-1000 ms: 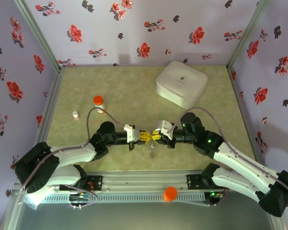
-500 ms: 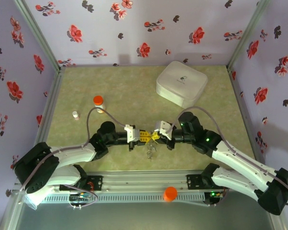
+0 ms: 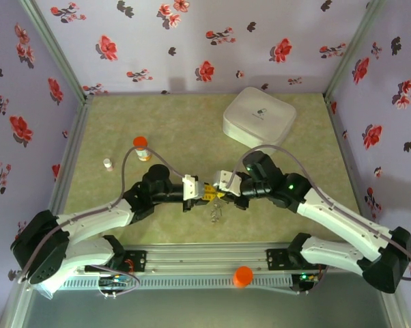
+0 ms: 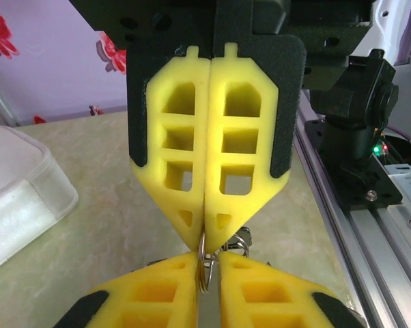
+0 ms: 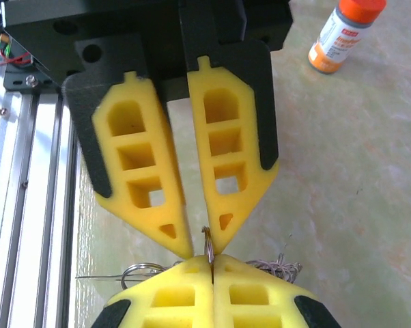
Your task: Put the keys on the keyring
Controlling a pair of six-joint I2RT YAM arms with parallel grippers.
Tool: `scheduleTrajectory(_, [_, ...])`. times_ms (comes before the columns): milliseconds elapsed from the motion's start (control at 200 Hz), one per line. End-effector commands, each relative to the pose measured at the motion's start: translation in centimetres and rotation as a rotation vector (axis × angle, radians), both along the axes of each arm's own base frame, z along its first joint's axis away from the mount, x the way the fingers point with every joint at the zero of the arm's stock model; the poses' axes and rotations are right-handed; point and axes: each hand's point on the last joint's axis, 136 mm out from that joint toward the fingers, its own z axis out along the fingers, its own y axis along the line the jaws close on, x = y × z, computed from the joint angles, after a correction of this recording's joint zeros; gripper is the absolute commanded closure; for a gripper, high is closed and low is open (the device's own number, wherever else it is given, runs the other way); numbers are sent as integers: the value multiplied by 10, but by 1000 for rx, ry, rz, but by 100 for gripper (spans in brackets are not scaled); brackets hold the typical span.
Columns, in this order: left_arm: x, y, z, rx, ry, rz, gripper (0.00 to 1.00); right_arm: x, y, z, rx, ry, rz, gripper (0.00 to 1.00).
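**Hidden or unclear.** The two sets of fingertips meet over the near middle of the table and cover most of what they hold.
- The left gripper is closing on a thin metal ring at its tips. Its fingers still stand slightly apart.
- The right gripper has its fingers pressed flat together. The same ring stands edge-on out of their seam.
- The keyring, a thin chain, shows as a grey tangle just behind the right fingertips, which cover most of it.
- A second wire loop lies on the other side, partly covered by the same fingers.
- The keys cannot be picked out singly. From above, they and the chain read as one small grey clump just on the near side of the fingertips. Whether it hangs or lies on the table cannot be told.

**Count.**
- Two grippers
- One pinched ring and one further loop
- One white box at the far right
- One orange-capped bottle at the left
- One small white vial near the bottle
- One orange round thing on the near rail
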Motion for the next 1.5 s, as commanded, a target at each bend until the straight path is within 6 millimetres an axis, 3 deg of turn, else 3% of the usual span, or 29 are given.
scheduleTrajectory(0, [0, -7, 9, -4, -16, -22, 89, 0, 4, 13, -6, -41, 28, 100])
scheduleTrajectory(200, [-1, -6, 12, -18, -21, -21, 100, -2, 5, 19, 39, -45, 22, 100])
scheduleTrajectory(365, [-3, -3, 14, -56, -22, -10, 100, 7, -5, 30, 156, -18, -67, 78])
scheduleTrajectory(610, [-4, 2, 25, -196, -16, 15, 100, 2, -18, 21, 211, 17, -131, 70])
scheduleTrajectory(790, [-5, 3, 27, -233, -19, 17, 100, -1, -22, 5, 183, 53, -146, 69])
scheduleTrajectory(1045, [-4, 3, 29, -251, -27, 17, 100, -4, -16, 5, 211, 91, -124, 68])
scheduleTrajectory(1280, [-6, 4, 34, -281, -31, 13, 100, 6, -15, -7, 174, 100, -166, 68])
scheduleTrajectory(1405, [-7, 5, 34, -286, -31, 11, 100, 11, -15, -10, 158, 87, -183, 75])
scheduleTrajectory(1495, [-7, 5, 35, -288, -31, 11, 100, 12, -15, -9, 157, 80, -182, 85])
